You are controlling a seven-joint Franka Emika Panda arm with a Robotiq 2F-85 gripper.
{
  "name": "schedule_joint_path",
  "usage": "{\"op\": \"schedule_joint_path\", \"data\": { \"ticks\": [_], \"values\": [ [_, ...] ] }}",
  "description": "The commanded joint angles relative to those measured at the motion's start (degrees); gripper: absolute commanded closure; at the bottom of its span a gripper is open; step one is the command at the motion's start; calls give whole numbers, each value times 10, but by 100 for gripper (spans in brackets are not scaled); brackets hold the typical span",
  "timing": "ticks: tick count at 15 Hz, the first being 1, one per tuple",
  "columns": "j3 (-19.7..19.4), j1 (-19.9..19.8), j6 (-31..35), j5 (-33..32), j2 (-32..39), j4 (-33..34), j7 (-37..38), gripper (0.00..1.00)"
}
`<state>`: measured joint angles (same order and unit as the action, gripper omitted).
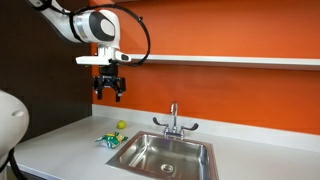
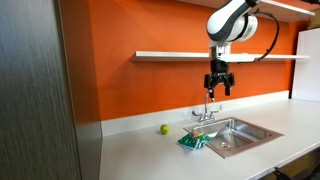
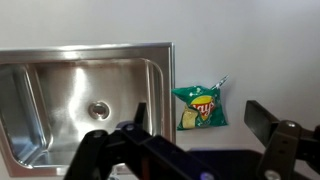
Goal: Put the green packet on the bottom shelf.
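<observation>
The green packet [image 3: 201, 106] lies flat on the grey countertop just beside the steel sink's edge; it also shows in both exterior views [image 1: 108, 140] [image 2: 190, 142]. My gripper [image 1: 110, 88] [image 2: 218, 84] hangs high above the counter, open and empty, with its fingers spread wide in the wrist view [image 3: 198, 120]. The packet is far below, between the fingers in that view. The bottom shelf [image 1: 230, 60] [image 2: 170, 55] is a long thin white board on the orange wall, about level with my wrist.
A steel sink [image 1: 165, 155] [image 2: 240, 135] [image 3: 85, 100] with a faucet [image 1: 173, 122] is set in the counter. A small yellow-green ball [image 1: 121, 125] [image 2: 164, 128] lies near the wall. A dark panel [image 2: 40, 90] stands at the counter's end.
</observation>
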<state>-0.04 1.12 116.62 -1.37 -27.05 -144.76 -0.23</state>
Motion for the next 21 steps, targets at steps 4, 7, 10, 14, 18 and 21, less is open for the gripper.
{"op": "schedule_joint_path", "data": {
  "ticks": [4,7,10,14,18,21],
  "values": [
    [-1,14,51,13,124,44,-39,0],
    [0,17,64,23,165,59,-45,0],
    [4,22,77,36,207,74,-52,0],
    [11,26,82,49,256,96,-55,0],
    [18,25,87,53,300,117,-53,0],
    [22,23,95,57,332,131,-56,0]
  ]
}}
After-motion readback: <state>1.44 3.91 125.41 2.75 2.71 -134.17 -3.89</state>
